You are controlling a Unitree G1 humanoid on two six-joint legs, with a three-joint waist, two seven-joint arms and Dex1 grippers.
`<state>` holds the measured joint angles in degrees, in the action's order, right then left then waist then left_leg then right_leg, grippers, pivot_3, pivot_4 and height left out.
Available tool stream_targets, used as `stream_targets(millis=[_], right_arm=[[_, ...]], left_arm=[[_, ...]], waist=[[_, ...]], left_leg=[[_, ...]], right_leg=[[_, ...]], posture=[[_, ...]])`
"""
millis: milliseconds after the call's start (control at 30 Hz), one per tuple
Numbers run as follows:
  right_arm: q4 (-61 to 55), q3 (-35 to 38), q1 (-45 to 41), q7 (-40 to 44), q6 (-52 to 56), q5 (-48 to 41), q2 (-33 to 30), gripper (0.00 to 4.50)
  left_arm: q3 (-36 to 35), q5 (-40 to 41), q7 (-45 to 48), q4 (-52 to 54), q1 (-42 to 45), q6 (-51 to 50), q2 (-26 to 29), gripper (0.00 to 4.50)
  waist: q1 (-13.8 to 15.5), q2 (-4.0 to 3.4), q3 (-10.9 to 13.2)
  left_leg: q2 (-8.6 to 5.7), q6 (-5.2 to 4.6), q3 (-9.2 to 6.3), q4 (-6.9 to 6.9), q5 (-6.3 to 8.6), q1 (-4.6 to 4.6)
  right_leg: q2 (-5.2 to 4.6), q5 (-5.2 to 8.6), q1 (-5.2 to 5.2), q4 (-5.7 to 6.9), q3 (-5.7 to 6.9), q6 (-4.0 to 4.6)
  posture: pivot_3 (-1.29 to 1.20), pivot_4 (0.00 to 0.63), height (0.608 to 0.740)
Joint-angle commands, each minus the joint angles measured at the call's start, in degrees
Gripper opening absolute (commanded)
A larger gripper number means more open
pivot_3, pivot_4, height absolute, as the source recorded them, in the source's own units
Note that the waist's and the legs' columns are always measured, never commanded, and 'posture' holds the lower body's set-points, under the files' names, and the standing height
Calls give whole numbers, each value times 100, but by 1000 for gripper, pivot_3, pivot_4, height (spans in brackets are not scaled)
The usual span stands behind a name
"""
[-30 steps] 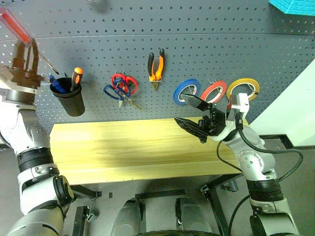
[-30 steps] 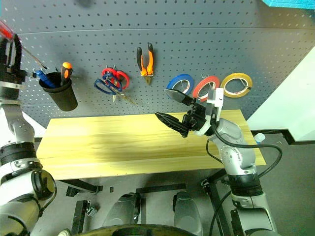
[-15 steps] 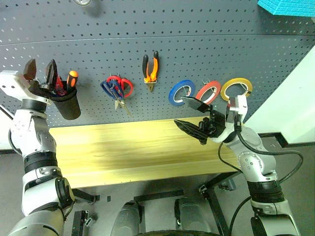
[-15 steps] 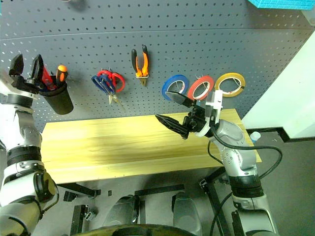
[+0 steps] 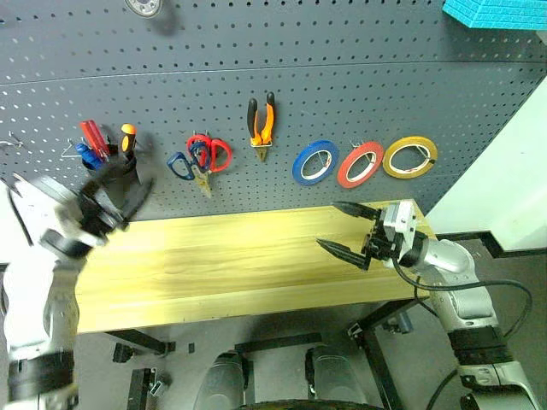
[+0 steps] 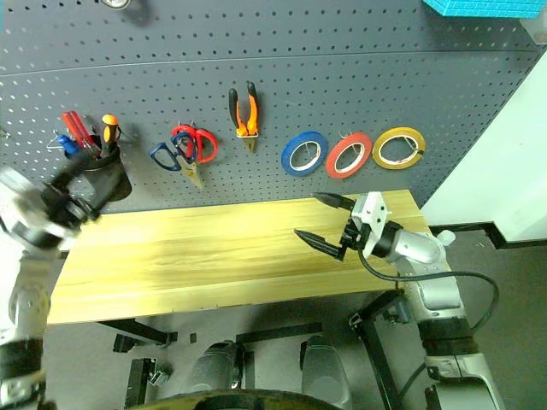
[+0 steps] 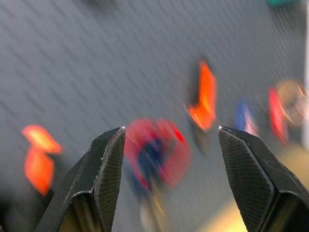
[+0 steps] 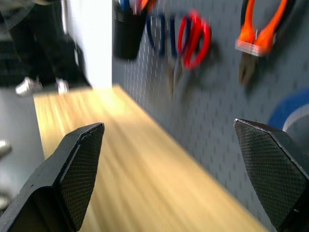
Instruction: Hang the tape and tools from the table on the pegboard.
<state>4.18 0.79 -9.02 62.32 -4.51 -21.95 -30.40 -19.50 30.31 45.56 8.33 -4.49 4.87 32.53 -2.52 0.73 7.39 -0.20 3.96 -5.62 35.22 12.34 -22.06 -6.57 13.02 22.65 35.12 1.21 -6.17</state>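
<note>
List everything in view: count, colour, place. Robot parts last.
pegboard: 1, dark grey, wall behind the table
table: 1, light wood, below the pegboard
black cup: 1, on the pegboard, far left, holding screwdrivers
red-handled screwdriver: 1, in the cup
orange-and-black screwdriver: 1, in the cup
scissors: 2, blue-handled and red-handled, hung right of the cup
pliers: 1, orange-and-black, hung centre
tape rolls: 3, blue, red, yellow, hung in a row, right
teal object: 1, top right corner
left tool: open, empty
right tool: open, empty, over the table's right end
</note>
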Motion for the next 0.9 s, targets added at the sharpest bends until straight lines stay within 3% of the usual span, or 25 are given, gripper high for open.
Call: stream_targets(millis=[33, 167, 400, 533, 600, 633, 900], right_arm=[[615, 183, 210, 79, -573, 264, -156, 4500], [1453, 365, 362, -23, -1027, 400, -213, 4500], [2953, 721, 540, -144, -1779, 611, -437, 4500], [3517, 836, 501, -181, -2053, 657, -523, 4500], [3688, 843, 442, -194, -2144, 693, -509, 4500], [3748, 843, 419, -195, -2181, 708, -501, 4500], [3524, 737, 433, -398, -2161, 831, -343, 4500]], left_arm=[[417, -830, 42, -226, -522, 689, -257, 3186], [667, -1460, -83, -1405, -881, 1702, -742, 3186], [360, -1592, -370, -3791, -1078, 3337, -1179, 3186], [324, -1491, -327, -4284, -1142, 3678, -1193, 3186], [319, -1506, -374, -4434, -1066, 3843, -1184, 3186], [324, -1501, -381, -4486, -1037, 3888, -1178, 3186], [405, -1531, -348, -4751, -845, 4041, -1116, 3186]], waist=[[10, -7, -11], [5, -17, -34], [0, -11, -159], [-28, -47, -196], [-72, -156, -275], [-89, -177, -294], [-118, -158, -370]], left_leg=[[0, 0, 8, 0, 0, 6], [1, 0, 48, 2, 2, 23], [2, -10, 69, -1, 8, 38], [5, 4, 74, 9, 21, 44], [55, -5, 71, 10, 29, 20], [92, -5, 72, 11, 29, -24], [96, -13, 125, 46, 34, -27]], right_leg=[[-1, 1, -4, -2, -5, -1], [-12, 2, -13, -9, -27, -6], [-14, 3, -14, -13, -42, -9], [-14, 5, -21, -36, -40, -11], [15, -7, -42, -166, 19, -8], [18, -8, -52, -237, 81, -8], [-23, -16, -101, -246, 94, -18]], posture=[[-41, 45, 740], [-45, 37, 740], [-49, 21, 740], [-45, 16, 740], [-43, 15, 740], [-43, 15, 740], [-42, 16, 740]])
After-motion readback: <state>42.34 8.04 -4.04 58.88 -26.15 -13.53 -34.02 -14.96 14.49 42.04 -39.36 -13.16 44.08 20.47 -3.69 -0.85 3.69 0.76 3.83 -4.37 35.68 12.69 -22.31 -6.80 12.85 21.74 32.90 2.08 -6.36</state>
